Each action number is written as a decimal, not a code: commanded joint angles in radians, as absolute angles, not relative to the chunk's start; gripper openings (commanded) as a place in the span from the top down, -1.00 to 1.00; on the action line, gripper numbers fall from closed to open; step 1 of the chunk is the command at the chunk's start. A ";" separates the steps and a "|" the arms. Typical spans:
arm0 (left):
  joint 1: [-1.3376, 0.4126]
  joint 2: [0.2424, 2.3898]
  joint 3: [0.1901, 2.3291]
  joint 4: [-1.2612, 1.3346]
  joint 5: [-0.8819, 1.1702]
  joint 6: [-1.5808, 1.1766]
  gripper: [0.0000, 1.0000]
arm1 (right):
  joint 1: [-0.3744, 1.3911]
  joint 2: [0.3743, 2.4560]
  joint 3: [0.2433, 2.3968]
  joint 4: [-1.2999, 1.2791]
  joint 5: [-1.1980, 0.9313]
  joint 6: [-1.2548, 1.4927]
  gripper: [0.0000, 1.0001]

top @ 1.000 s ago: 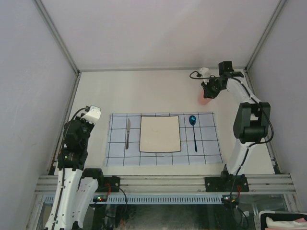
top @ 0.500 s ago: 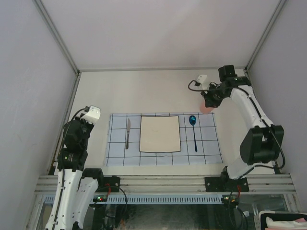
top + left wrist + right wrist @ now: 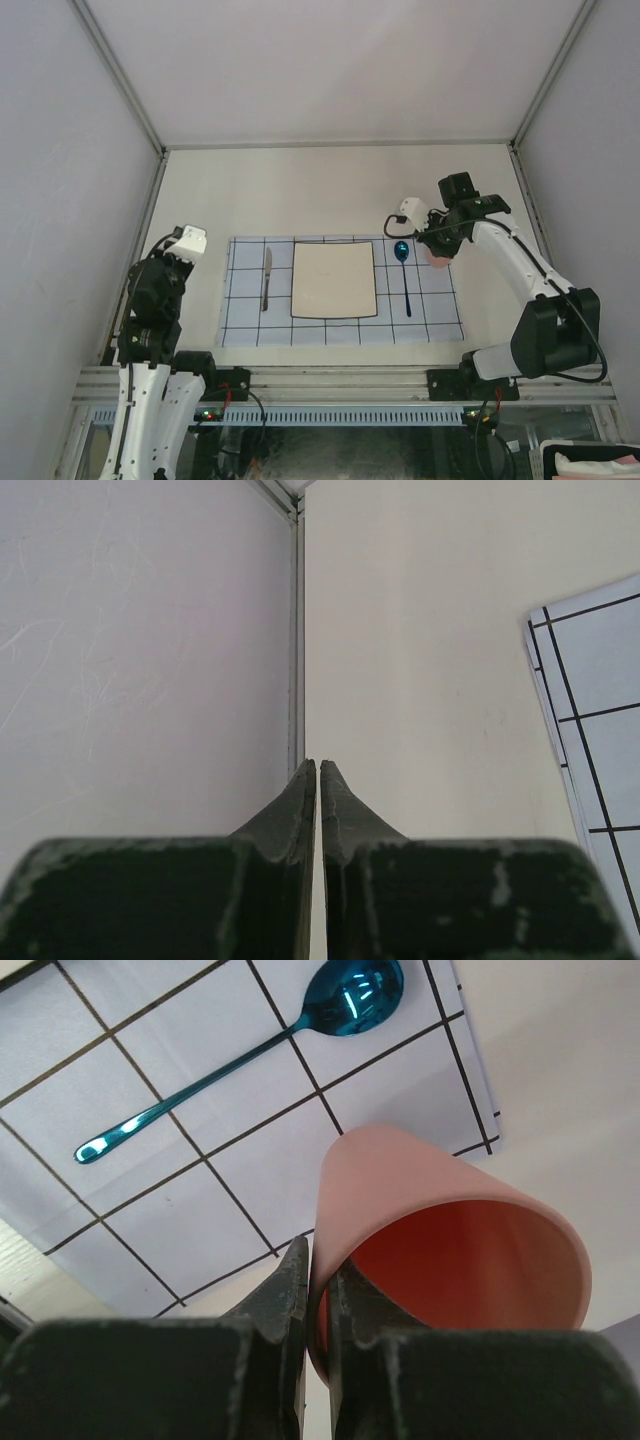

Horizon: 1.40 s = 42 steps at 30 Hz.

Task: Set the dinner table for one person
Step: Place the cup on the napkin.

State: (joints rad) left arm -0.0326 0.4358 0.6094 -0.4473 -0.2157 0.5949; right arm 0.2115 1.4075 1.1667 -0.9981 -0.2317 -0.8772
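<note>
My right gripper is shut on the wall of a pink cup, one finger inside the rim and one outside. From above, the cup hangs tilted over the far right corner of the light-blue gridded placemat on the dinner table. On the mat lie a blue spoon, a square cream plate and a knife. The spoon shows just beyond the cup in the right wrist view. My left gripper is shut and empty, hovering by the left wall beside the mat.
Grey metal rails and pale walls close the table on three sides. The left rail runs right in front of my left fingers. Bare tabletop lies behind the mat and to its right.
My right arm has carried the pink cup from the far right corner toward the front to the mat's far right corner, beside the spoon. The left arm has barely moved.
</note>
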 commanded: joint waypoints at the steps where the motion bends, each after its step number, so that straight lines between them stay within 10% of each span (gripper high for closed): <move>1: -0.038 0.411 0.598 -0.442 -0.223 0.605 0.85 | 0.216 1.376 1.128 -0.885 -0.208 -0.881 1.00; 42: -0.038 0.440 0.589 -0.429 -0.224 0.631 0.85 | 0.218 1.488 1.047 -0.718 -0.264 -0.865 0.80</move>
